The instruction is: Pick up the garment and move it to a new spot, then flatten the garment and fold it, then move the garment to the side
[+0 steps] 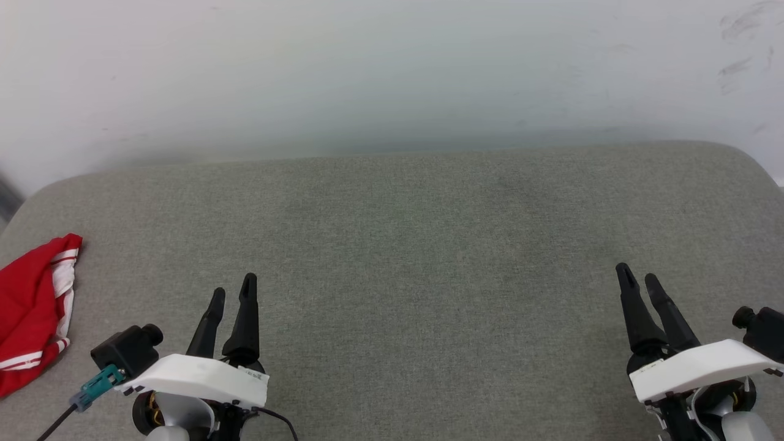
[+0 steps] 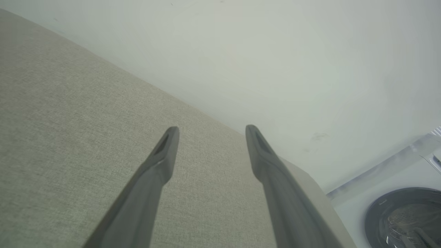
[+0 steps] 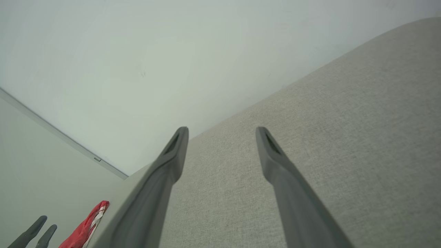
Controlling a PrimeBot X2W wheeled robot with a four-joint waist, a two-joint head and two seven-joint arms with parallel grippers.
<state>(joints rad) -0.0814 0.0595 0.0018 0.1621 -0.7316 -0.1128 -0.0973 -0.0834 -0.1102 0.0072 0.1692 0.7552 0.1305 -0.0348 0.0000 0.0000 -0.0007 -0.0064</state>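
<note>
The garment [image 1: 30,309] lies bunched at the far left edge of the grey cushion [image 1: 416,257], red with white striped trim; its lettering is hidden. A sliver of the garment [image 3: 86,225] also shows at the lower left of the right wrist view. My left gripper [image 1: 233,293] hovers open at the lower left, to the right of the garment and apart from it, nothing between its fingers [image 2: 165,155]. At the lower right, my right gripper [image 1: 637,277] stands open and empty over the cushion, its fingers [image 3: 272,155] spread.
A pale wall [image 1: 392,73] rises behind the cushion's far edge. A washing machine door [image 2: 403,217] shows at the lower right of the left wrist view, beyond the cushion's rounded edge. The left gripper's fingers [image 3: 34,234] appear in the right wrist view's bottom left corner.
</note>
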